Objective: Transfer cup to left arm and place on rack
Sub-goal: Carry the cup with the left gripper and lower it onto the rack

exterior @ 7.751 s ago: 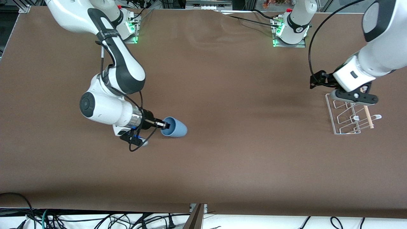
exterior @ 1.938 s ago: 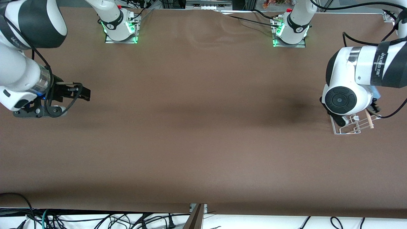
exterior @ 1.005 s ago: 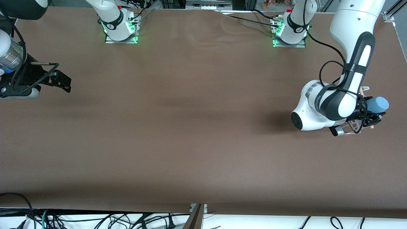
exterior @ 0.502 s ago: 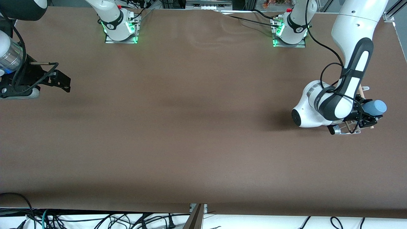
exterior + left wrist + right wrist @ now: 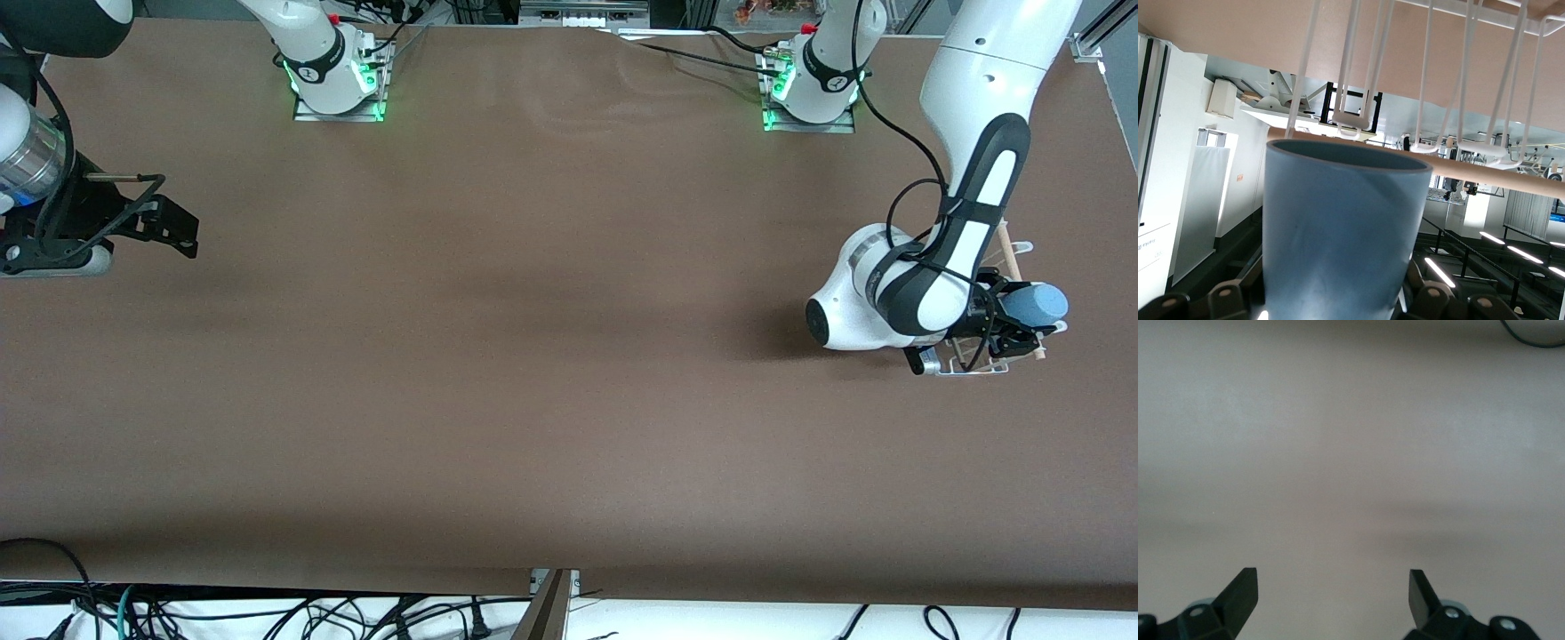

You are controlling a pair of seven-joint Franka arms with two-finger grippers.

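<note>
The left arm's black two-finger gripper (image 5: 1013,322) is clamped on the small light-blue plastic tumbler (image 5: 1034,305), holding it upside down over the small white wire drying rack (image 5: 976,363). The rack stands on the brown table (image 5: 551,356) at the left arm's end. In the left wrist view the tumbler (image 5: 1338,233) fills the foreground, its rim close to the rack's looped wire prongs (image 5: 1431,87) and the pale wooden rod handle (image 5: 1498,177); contact between cup and rack cannot be determined.

The right arm's black gripper (image 5: 178,233) waits over bare table at the right arm's end, fingers (image 5: 1241,590) spread wide, holding nothing.
</note>
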